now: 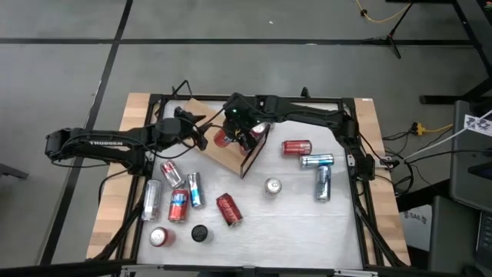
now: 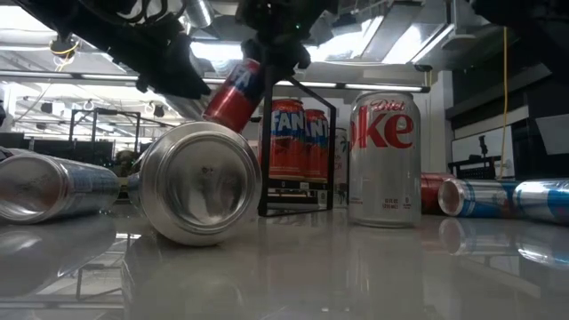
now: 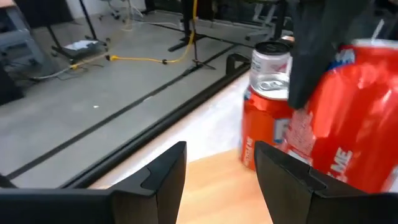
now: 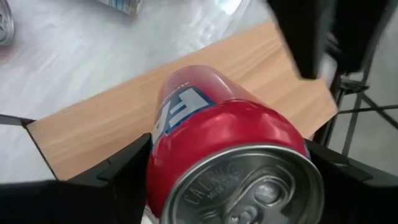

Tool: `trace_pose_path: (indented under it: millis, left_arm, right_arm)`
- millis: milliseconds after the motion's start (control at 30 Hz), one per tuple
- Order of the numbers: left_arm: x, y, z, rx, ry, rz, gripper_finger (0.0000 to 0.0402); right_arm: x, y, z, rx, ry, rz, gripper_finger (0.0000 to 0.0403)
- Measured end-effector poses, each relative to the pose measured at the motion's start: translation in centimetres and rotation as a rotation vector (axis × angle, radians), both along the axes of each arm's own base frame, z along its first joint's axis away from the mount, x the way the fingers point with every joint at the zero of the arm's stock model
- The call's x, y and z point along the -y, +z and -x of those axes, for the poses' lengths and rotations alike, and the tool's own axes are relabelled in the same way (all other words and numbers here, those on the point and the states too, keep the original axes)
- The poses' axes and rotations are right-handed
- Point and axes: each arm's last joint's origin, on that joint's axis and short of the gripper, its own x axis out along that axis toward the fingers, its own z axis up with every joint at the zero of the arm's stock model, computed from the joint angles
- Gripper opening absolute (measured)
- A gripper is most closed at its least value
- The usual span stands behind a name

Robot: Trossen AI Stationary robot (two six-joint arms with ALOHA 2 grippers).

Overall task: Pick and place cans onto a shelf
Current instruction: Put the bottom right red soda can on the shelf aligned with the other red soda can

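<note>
My right gripper (image 4: 230, 168) is shut on a red can (image 4: 211, 124) and holds it tilted over the light-brown wooden shelf (image 1: 201, 111), as the low view also shows of the can (image 2: 236, 93). My left gripper (image 3: 217, 171) hovers open just left of it, low over the board, with nothing between its fingers. A red can (image 3: 266, 112) stands upright on the shelf beyond the held one. Other cans lie or stand on the white table, among them a silver can (image 2: 384, 160) and a silver can on its side (image 2: 200, 182). My right gripper pinches the red can's side wall (image 4: 155, 155) between its two fingers, near the can's top end. The fingers slant down from above and lie across the can. The can is tilted, top toward the wrist, base low over the shelf; whether it touches the board I cannot tell.
The shelf's thin black frame (image 1: 254, 154) rises at its near right end. Loose cans lie to the right (image 1: 296, 146) and at the near left (image 1: 178, 204). A can with a black top stands by a standing red can (image 1: 158, 237). Bare table shows at the near right.
</note>
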Motion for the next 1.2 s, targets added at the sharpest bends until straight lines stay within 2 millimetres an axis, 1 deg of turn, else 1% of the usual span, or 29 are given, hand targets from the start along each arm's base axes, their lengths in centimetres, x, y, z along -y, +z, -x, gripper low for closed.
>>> trace_pose_path:
  millis: [233, 367, 500, 667, 800, 967, 1100, 1200]
  left_arm:
    - [0.7, -0.1, -0.3, 0.024, -0.108, 0.068, 0.0182]
    - [1.0, -0.5, -0.2, 0.012, -0.119, 0.119, 0.0182]
    - [1.1, -1.5, -0.8, -0.021, -0.1, 0.174, 0.0182]
    - [0.9, -3.0, -1.9, -0.084, -0.082, 0.193, 0.0182]
    - [0.7, -3.8, -2.9, -0.088, -0.078, 0.192, 0.0182]
    - [0.6, -4.8, -3.5, -0.125, -0.076, 0.199, 0.0182]
    - [0.6, -5.4, -3.8, -0.138, -0.066, 0.216, 0.0182]
    - [0.6, -5.6, -3.8, -0.155, -0.063, 0.221, 0.0182]
  right_arm:
    - [0.0, 0.0, 0.0, -0.003, 0.007, 0.001, 0.0312]
    - [0.0, -0.1, 0.1, -0.016, 0.007, -0.002, 0.0312]
    - [0.0, -0.1, 0.1, -0.015, -0.005, -0.012, 0.0312]
    - [-0.1, -0.2, 0.2, -0.031, -0.006, -0.015, 0.0312]
    - [-0.1, -0.3, 0.4, -0.047, -0.006, -0.019, 0.0312]
    - [0.0, -1.8, -0.2, -0.088, -0.012, -0.021, 0.0312]
    - [0.1, -2.4, -0.5, -0.097, -0.014, -0.024, 0.0312]
    - [0.1, -2.4, -0.7, -0.086, -0.012, -0.024, 0.0312]
